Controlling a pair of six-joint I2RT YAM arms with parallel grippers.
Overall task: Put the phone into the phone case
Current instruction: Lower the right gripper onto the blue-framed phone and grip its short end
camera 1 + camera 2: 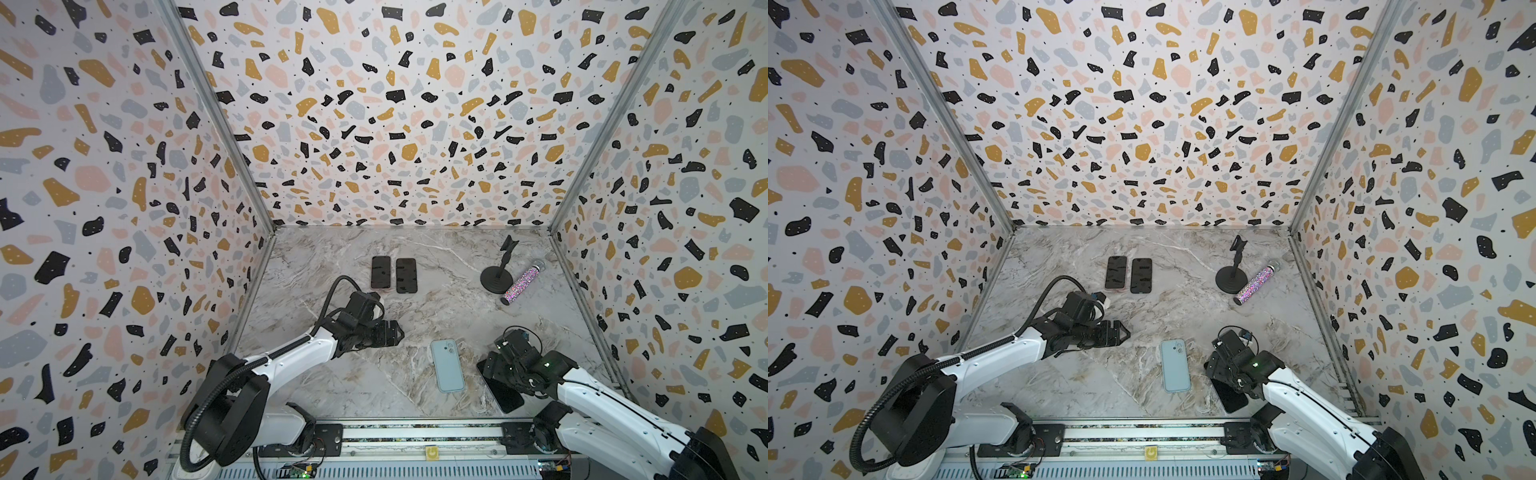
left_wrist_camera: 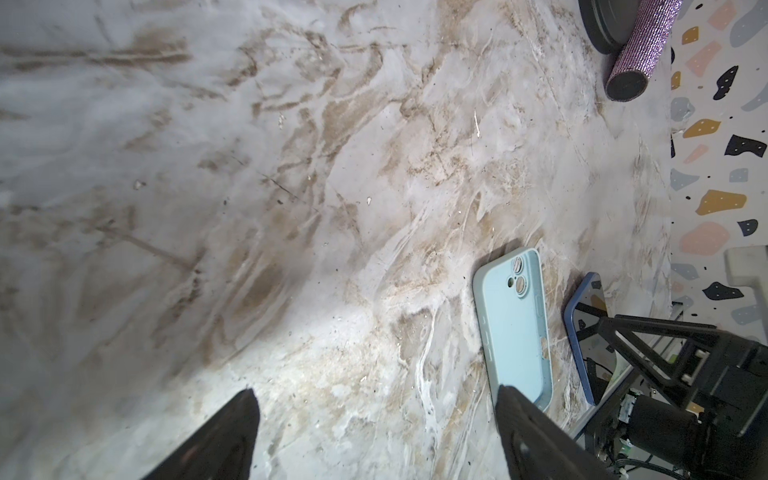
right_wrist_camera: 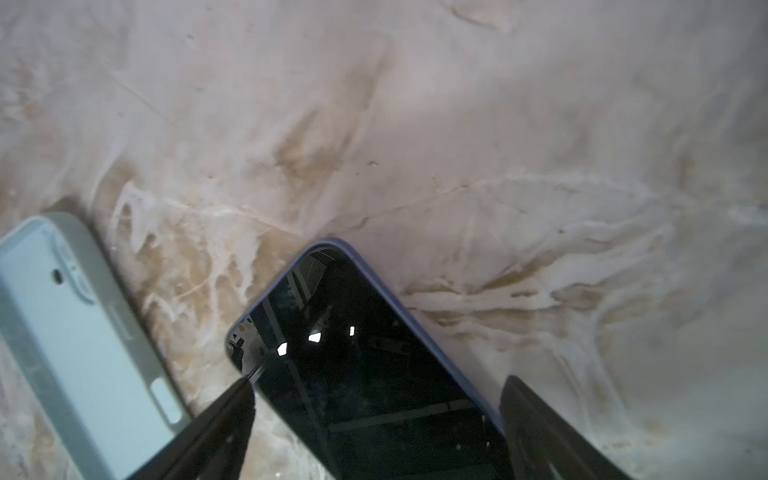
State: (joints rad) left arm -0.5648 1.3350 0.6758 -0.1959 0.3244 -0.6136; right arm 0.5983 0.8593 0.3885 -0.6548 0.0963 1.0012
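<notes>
Case (image 1: 447, 365) matte pale-blue | phone (image 3: 353, 316) glossy black | left hand (image 2: 374, 390) spread | right hand (image 3: 379, 381) spread

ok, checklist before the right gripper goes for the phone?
1. Right gripper open: ok.
2. Phone flat, screen up, between that gripper's jaws: ok.
3. Left gripper open and empty: ok.
4. Phone case apart from the phone, nothing on it: ok.
5. Case opening facing up: ok, its hollow inside with the raised rim faces up.
6. Phone matches this case: cannot tell.
</notes>
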